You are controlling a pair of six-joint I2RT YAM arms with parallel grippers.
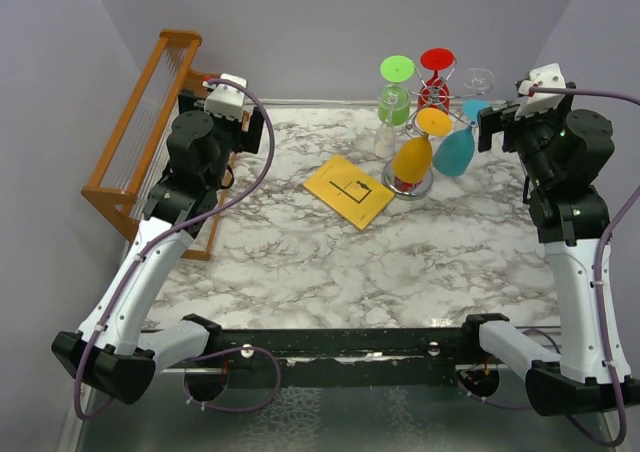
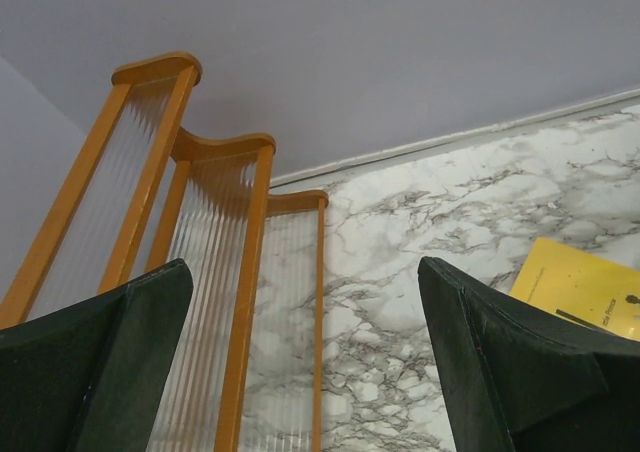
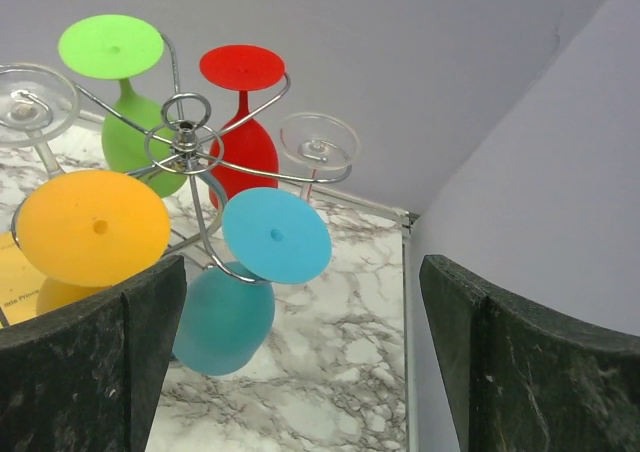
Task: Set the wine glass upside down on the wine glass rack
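- Top external view: the wine glass rack [image 1: 420, 187] stands at about 1 o'clock on the marble table [image 1: 400, 262], its round shiny base on the tabletop.
- A blue wine glass [image 1: 455, 152] hangs upside down on the rack's 3 o'clock side, foot up in a wire arm and bowl tilted down toward 7 o'clock.
- An orange glass [image 1: 412, 159], a green glass [image 1: 394, 102] and a red glass [image 1: 432, 92] also hang bowl-down from the rack, along with two clear glasses, one [image 1: 479, 77] at the rack's 1 o'clock.
- Right wrist view: the right gripper [image 3: 300, 267] is spread wide with nothing between its fingers, and the blue glass's foot sits just ahead of it without touching.
- Left wrist view: the left gripper [image 2: 305, 267] is likewise parted and empty, facing a wooden slatted rack [image 2: 245, 272] at the table's 9 o'clock edge.
- A yellow card [image 1: 349, 190] lies flat near the table's centre, at 9 o'clock from the rack's base.
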